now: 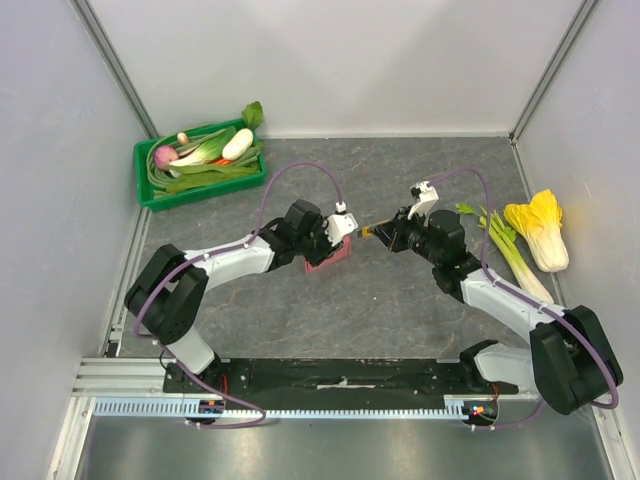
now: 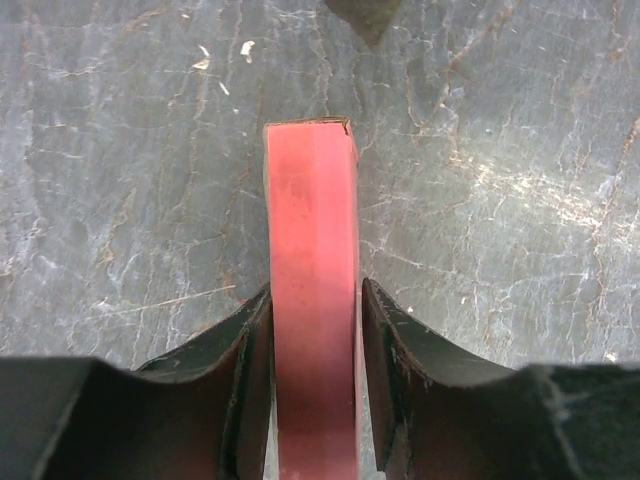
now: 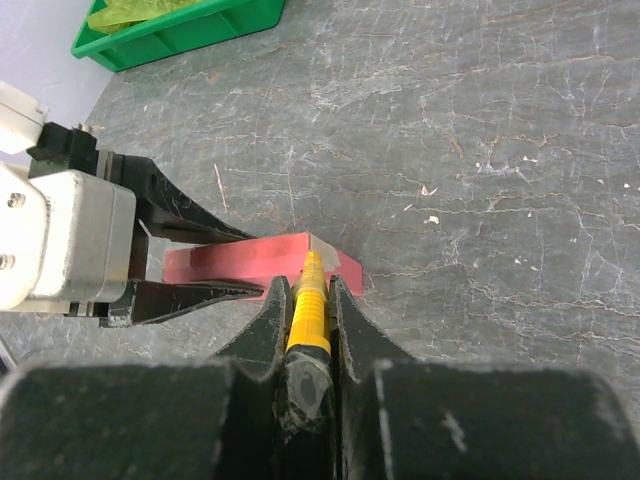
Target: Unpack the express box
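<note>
The express box (image 1: 330, 258) (image 2: 312, 250) (image 3: 240, 262) is a flat pink-red carton standing on its narrow edge on the grey tabletop. My left gripper (image 1: 338, 238) (image 2: 315, 292) is closing on it, one fingertip beside each broad face. My right gripper (image 1: 392, 232) (image 3: 310, 285) is shut on a yellow utility knife (image 1: 376, 231) (image 3: 308, 305), which points forward between the fingers. The knife's tip is in the air, a short way off one end of the box, where a pale strip (image 3: 322, 248) shows. In the right wrist view, the left gripper's black fingers (image 3: 185, 212) straddle the box.
A green crate (image 1: 146, 185) (image 3: 170, 35) full of vegetables stands at the back left. A yellow-leafed cabbage (image 1: 540, 230) and a long green stalk (image 1: 512, 258) lie at the right, near the right arm. Grey walls close in three sides.
</note>
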Controlling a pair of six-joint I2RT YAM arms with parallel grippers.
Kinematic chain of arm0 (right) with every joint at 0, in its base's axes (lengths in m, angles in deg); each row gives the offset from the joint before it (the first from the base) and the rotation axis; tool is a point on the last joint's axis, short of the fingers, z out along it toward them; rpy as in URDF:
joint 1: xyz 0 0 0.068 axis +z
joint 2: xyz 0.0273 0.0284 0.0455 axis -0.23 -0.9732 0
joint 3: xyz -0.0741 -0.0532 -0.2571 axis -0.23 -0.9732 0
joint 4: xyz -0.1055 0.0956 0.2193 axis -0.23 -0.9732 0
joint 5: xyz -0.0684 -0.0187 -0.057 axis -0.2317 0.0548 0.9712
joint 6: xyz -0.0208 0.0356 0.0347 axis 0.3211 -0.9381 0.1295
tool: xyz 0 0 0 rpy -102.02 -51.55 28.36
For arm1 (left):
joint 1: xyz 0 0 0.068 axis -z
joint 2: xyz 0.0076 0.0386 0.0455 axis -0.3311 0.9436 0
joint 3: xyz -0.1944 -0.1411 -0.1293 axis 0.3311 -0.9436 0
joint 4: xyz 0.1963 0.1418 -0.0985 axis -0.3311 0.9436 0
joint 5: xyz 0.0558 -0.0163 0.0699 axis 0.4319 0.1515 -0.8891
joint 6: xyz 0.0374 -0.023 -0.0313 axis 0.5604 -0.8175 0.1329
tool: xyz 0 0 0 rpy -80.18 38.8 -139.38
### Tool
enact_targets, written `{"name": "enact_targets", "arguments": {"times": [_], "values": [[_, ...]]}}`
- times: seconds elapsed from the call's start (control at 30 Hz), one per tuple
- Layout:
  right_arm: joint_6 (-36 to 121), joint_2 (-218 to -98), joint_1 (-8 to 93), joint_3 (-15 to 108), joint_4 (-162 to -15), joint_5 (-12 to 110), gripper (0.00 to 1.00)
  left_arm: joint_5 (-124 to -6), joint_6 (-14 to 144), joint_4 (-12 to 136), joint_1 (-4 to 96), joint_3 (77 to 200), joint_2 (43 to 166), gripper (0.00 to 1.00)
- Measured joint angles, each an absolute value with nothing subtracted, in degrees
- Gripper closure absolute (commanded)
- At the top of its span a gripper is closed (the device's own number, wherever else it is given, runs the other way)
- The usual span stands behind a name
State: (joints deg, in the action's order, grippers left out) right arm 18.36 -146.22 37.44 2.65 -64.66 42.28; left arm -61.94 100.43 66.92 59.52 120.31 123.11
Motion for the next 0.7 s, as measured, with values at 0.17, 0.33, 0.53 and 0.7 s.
{"name": "enact_targets", "arguments": {"times": [0.17,0.33,0.53,0.7], "values": [[18.4,-146.6,37.4,2.6,-64.6,42.3,1.00,-60.2,100.4,69.1,59.5,121.4,125.0,0.51],[18.4,-147.3,37.4,2.6,-64.6,42.3,1.00,-59.0,100.5,70.8,59.5,122.1,126.1,0.71],[18.4,-147.9,37.4,2.6,-64.4,42.3,1.00,-58.0,100.5,71.6,59.5,122.5,126.2,0.72],[18.4,-147.3,37.4,0.8,-61.5,42.4,1.00,-58.8,100.8,70.7,59.5,121.7,125.7,0.72]]}}
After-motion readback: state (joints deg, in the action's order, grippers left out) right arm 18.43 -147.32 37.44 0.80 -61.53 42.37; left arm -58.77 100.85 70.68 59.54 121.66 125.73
